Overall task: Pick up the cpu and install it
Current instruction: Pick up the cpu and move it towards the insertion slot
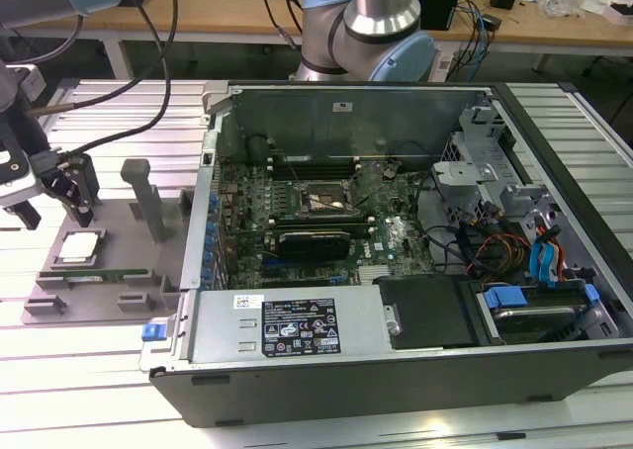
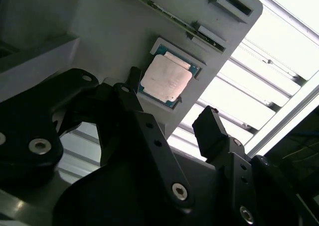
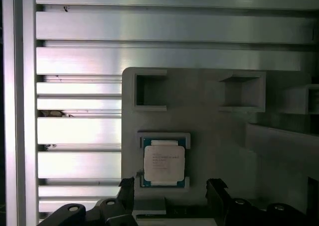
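The cpu [image 1: 79,246] is a small silvery square chip lying flat in a recess of the grey holder tray [image 1: 129,233], at the exterior view's left, outside the computer case. My gripper [image 1: 49,204] hangs just above and behind it, open, with nothing between its black fingers. In the second wrist view the cpu [image 2: 166,78] lies beyond the gripper [image 2: 169,99], framed by the two fingers. The first wrist view shows the cpu [image 3: 164,162] in its pocket just past the gripper [image 3: 170,188]. The motherboard's socket [image 1: 321,200] sits inside the case.
The open computer case [image 1: 396,360] lies on the slatted metal table [image 1: 99,390], with cables and drive bays at its right end. An upright grey post [image 1: 148,197] rises from the holder tray beside the cpu. A thin green memory stick [image 1: 99,274] lies along the tray's front.
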`<state>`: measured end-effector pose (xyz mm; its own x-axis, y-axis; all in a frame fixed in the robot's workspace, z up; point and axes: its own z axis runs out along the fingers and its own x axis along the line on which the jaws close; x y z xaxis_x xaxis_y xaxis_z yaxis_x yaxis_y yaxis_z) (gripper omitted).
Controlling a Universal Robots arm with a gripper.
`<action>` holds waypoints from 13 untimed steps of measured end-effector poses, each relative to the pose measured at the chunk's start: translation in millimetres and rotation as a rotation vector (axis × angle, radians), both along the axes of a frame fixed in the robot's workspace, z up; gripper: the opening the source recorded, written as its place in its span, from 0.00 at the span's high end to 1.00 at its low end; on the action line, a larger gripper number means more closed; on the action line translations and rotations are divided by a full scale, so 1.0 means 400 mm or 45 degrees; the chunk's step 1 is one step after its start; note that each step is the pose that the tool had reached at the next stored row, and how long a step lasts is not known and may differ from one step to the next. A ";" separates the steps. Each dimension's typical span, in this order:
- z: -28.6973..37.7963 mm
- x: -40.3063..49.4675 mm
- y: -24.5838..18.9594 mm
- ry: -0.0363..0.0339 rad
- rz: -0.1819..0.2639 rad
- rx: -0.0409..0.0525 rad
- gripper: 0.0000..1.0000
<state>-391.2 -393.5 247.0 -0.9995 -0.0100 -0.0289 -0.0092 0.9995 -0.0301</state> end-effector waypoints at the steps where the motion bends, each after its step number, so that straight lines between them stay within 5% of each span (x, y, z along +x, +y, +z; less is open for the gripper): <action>1: -0.002 0.000 0.000 -0.0001 0.003 -0.001 0.31; 4: -0.006 0.000 0.001 0.0002 0.018 -0.013 0.31; 13: -0.019 0.000 0.001 0.0001 0.026 -0.014 0.31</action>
<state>-391.2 -392.9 239.3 -0.9991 -0.0312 -0.0286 -0.0300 0.9987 -0.0411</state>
